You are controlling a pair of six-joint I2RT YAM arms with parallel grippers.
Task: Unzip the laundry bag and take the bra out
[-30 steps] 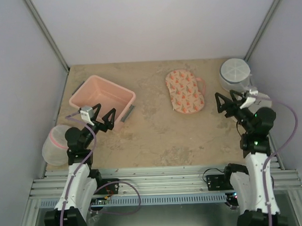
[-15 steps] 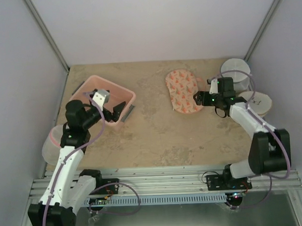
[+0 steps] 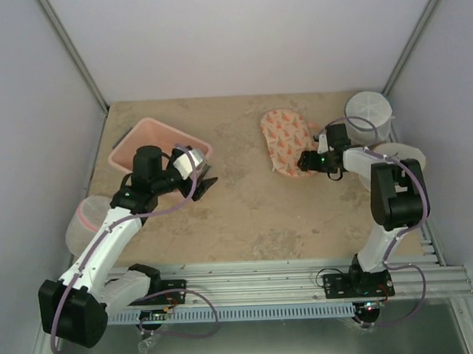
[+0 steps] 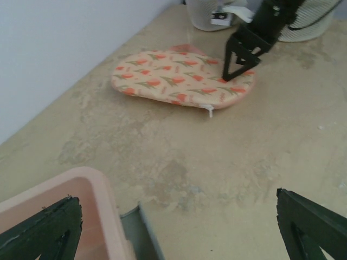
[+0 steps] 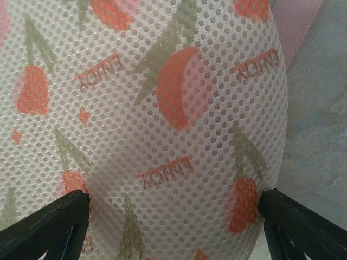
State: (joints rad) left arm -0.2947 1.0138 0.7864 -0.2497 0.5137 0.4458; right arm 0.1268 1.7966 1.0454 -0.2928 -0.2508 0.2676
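Laundry bag flat on worktop, far right; your right pincer open over its near end, left pincer open.

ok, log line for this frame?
phase: pre-grasp | right gripper: open, over bag near end | left gripper: open, by tub | bag: looks zipped | bra: not visible

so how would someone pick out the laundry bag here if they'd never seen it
Look to the far right part of the table, just left of the white drum in that corner. The laundry bag lies flat there, with the right gripper over its near end. It alone is peanut-shaped, cream with orange-red print and pink edging.
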